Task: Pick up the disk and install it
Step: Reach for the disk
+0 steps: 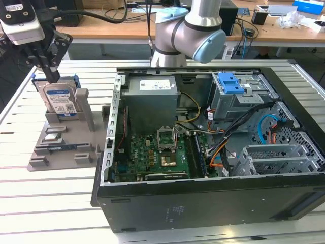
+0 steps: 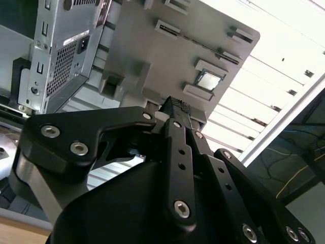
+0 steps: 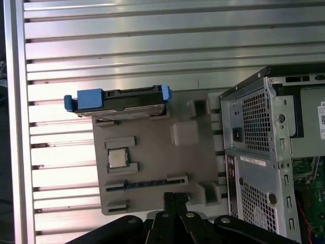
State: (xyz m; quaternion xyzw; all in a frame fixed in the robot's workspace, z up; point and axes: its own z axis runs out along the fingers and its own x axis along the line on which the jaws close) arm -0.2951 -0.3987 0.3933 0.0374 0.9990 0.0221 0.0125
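The disk (image 1: 57, 101) stands on edge in a slot of a grey holder (image 1: 63, 150). Its label faces the exterior camera, and its blue carrier frame shows at both upper corners. In the first wrist view the disk (image 3: 119, 101) is seen edge-on, seated along one side of the holder (image 3: 152, 147), with the blue frame jutting past the holder's rim at one end. It is not lifted and not in the computer.

In the exterior view the hand (image 1: 52, 77) hangs just above the disk's top edge, pointing down; whether it touches the disk cannot be told there. Its fingers are drawn close together, narrow, with nothing between them. In the first wrist view the hand (image 3: 175, 197) overlaps the holder's edge opposite the disk. In the second wrist view the hand (image 2: 175, 104) shows a knurled tip in front of the holder (image 2: 167, 56).

A small square chip (image 3: 118, 158) lies in a recess of the holder, apart from the disk, and shows in the second wrist view as well (image 2: 209, 80).

The holder rests on a slatted metal bench (image 1: 30, 203), just beside an open computer case (image 1: 203, 208), on the exterior view's left of it. Inside the case are a grey power-supply box (image 1: 152, 99), a green motherboard (image 1: 152, 157) and a blue latch (image 1: 231, 82) atop a grey cage (image 1: 233, 104). The arm (image 1: 190, 30) rises behind the case
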